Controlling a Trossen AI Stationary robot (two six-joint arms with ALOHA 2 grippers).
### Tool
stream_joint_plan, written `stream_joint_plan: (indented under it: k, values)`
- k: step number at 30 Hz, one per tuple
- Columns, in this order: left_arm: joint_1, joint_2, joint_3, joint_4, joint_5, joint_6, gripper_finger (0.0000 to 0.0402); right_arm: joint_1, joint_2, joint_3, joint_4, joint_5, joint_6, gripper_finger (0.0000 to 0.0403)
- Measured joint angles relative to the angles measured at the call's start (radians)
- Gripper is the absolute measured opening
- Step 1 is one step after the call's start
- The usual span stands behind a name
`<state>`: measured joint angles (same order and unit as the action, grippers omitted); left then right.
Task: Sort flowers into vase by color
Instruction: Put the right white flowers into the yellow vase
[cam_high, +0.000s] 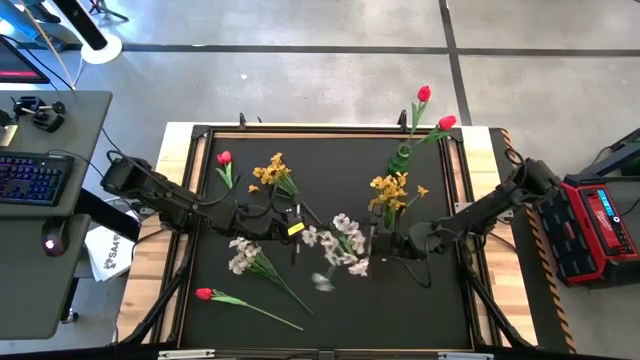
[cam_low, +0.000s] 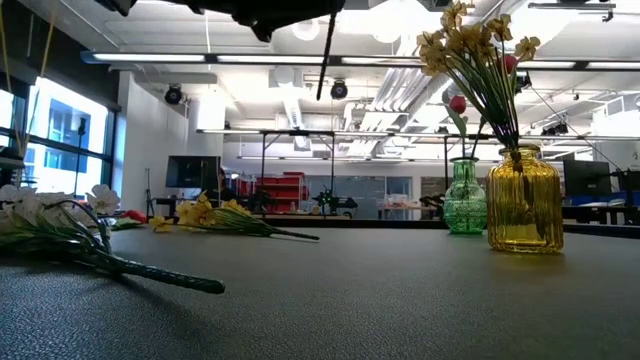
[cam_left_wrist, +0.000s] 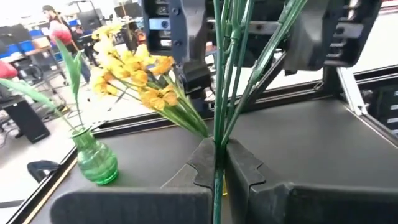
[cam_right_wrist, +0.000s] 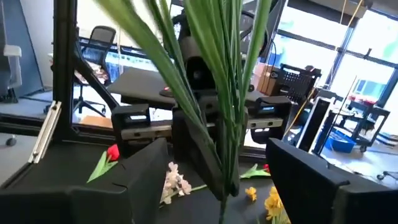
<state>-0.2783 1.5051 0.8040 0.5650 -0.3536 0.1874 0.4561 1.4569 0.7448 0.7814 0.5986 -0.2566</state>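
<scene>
My left gripper is over the table's middle, shut on a white-pink blossom spray lifted clear of the table. My right gripper faces it from the right. It is open, with one finger on each side of the spray's green leaves, and I see no touch. Yellow blossoms stand in the amber vase. Two red tulips stand in the green vase. Lying on the table are a red tulip, a yellow cluster, a white spray and another red tulip. My left gripper pinches the white spray's bundled green stem between its two fingers, near the stem's lower end. The fingers lie across the stem. The blossoms point toward the right gripper. The stem's free end sticks out below the fingers, clear of the table.
The two vases stand close together on the far right of the black mat, just beyond the right gripper. A blurred white bit shows near the mat's middle. A raised frame edges the mat. A desk with a keyboard stands to the left.
</scene>
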Motion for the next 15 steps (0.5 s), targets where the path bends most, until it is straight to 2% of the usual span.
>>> stream_joint_plan:
  k: [8, 13, 15]
  values:
    - [0.009, 0.000, 0.000, 0.007, -0.010, -0.004, 0.0000, -0.021, 0.039, 0.005, 0.008, -0.001, 0.050, 0.0234]
    - [0.009, 0.000, 0.000, 0.008, -0.002, -0.020, 0.0000, -0.032, 0.105, 0.108, -0.016, 0.003, 0.014, 0.0224]
    - [0.009, 0.000, 0.000, 0.008, 0.009, -0.020, 0.0000, -0.031, 0.128, 0.167, -0.078, 0.046, -0.015, 0.0219]
